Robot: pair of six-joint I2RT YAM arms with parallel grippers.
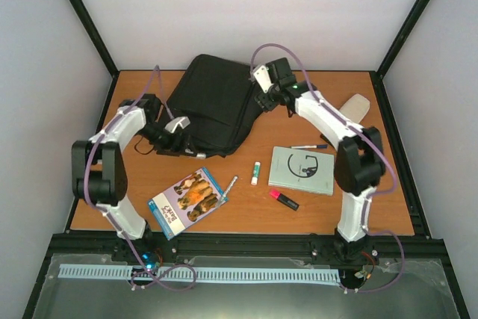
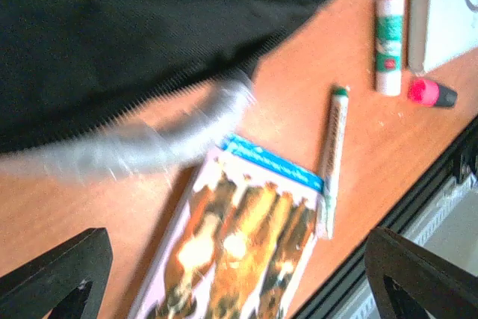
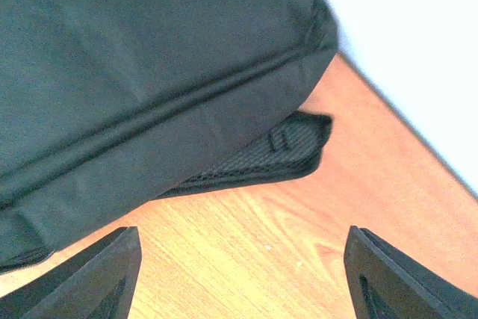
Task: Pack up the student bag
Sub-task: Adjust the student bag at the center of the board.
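Student bag (image 1: 213, 102): lies flat at the far middle of the bench (image 1: 246, 218), between the two claws. No open mouth shows; cannot tell if any zip is undone.

Left claw (image 2: 237, 259): jaws wide apart, nothing between them. The bag's edge is ahead of it, and the grey-silver loop handle (image 2: 142, 143) is just ahead, blurred.

Right claw (image 3: 243, 244): jaws apart, empty. The bag's corner and a mesh strap (image 3: 276, 147) are just ahead.

Risks, as judged:
- Either claw may pinch loose fabric rather than a zip pull and merely drag the bag.
- A drag toward the left claw would ride the bag over the picture book (image 2: 239, 244) and pen (image 2: 332, 162), which lie under and just ahead of it.
- The loop could snag a finger.
- The glue stick (image 2: 390, 42) and highlighter (image 2: 432, 93), further off to that claw's side, could be knocked about.
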